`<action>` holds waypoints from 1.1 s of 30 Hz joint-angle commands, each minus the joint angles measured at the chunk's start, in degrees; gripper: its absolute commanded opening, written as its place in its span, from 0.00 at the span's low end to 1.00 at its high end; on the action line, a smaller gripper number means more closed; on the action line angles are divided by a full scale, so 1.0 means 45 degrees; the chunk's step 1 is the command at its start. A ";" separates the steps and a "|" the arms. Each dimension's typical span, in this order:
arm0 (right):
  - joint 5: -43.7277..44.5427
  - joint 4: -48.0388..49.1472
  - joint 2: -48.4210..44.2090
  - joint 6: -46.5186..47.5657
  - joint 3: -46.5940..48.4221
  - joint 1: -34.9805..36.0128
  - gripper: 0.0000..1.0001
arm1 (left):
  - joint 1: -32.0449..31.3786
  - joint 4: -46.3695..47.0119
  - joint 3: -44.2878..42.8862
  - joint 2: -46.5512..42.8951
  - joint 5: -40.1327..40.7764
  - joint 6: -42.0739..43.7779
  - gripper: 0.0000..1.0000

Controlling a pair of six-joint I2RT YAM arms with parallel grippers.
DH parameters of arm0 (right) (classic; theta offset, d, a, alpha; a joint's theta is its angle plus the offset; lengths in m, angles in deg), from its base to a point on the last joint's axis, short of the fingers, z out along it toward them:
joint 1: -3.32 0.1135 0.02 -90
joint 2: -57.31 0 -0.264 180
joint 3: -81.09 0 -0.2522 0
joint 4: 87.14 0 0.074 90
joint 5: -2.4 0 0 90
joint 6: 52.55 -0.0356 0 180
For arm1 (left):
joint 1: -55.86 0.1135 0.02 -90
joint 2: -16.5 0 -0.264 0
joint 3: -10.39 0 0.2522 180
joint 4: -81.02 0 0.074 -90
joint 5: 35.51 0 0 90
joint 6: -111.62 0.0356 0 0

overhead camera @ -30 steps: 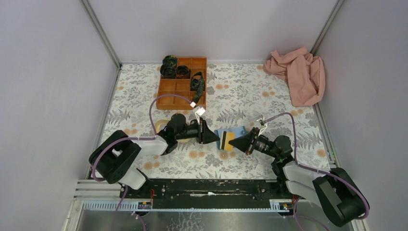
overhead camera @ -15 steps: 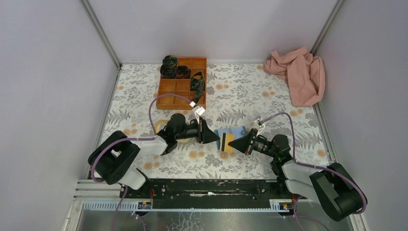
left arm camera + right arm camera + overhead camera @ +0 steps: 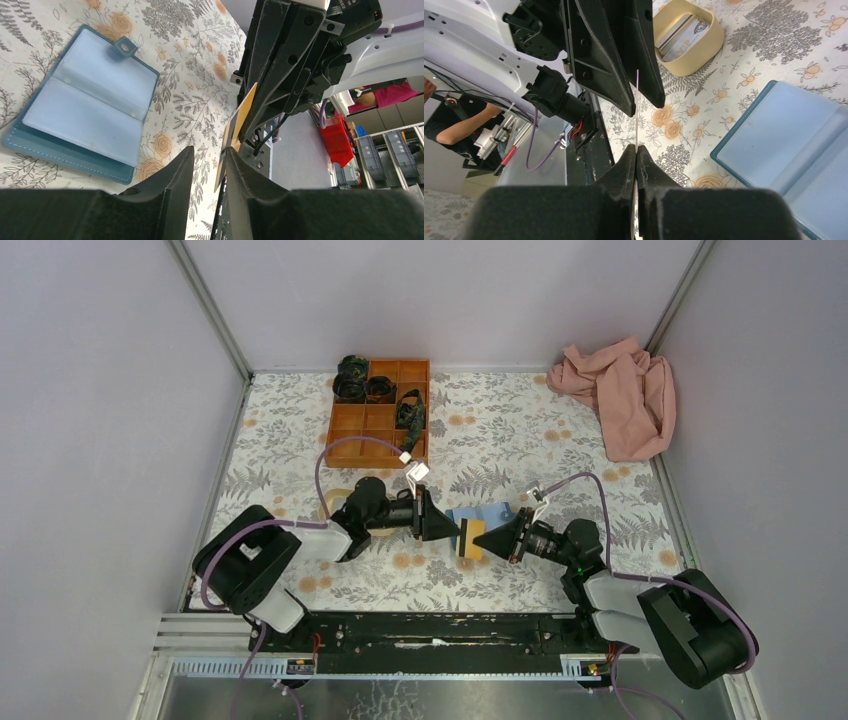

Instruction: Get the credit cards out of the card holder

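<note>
Floral tablecloth (image 3: 520, 430), handover under way.
Right gripper (image 3: 636, 150) is clamping the stiff, slippery card (image 3: 243, 112) (edge grip best); left gripper (image 3: 210, 155) is gaping around it.

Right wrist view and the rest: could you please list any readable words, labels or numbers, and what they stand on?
"VIP": on a pale card lying in the beige tray; small, so read with some doubt.
Tan card: nothing legible in any view.
Card holder: no print visible.
</note>
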 commanded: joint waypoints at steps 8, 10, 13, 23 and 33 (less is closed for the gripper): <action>-0.0861 0.2204 0.0820 -0.0652 0.0338 -0.0071 0.00 | -0.0056 0.1684 -0.0075 0.0675 -0.1049 -0.0528 0.38; -0.0895 0.2205 0.0830 -0.0671 0.0364 -0.0071 0.00 | -0.0146 0.1716 -0.0183 0.0764 -0.1378 -0.0556 0.37; -0.0888 0.2205 0.0831 -0.0653 0.0351 -0.0057 0.00 | -0.0426 0.1690 -0.0402 0.0968 -0.1636 -0.0564 0.32; -0.0839 0.2092 0.0870 -0.0646 0.0369 -0.0062 0.00 | -0.0734 0.1181 -0.0684 0.1150 -0.1744 -0.0268 0.00; -0.0800 0.2060 0.0945 -0.0658 0.0424 -0.0053 0.03 | -0.0740 -0.0919 -0.0655 0.0114 -0.0384 0.1070 0.00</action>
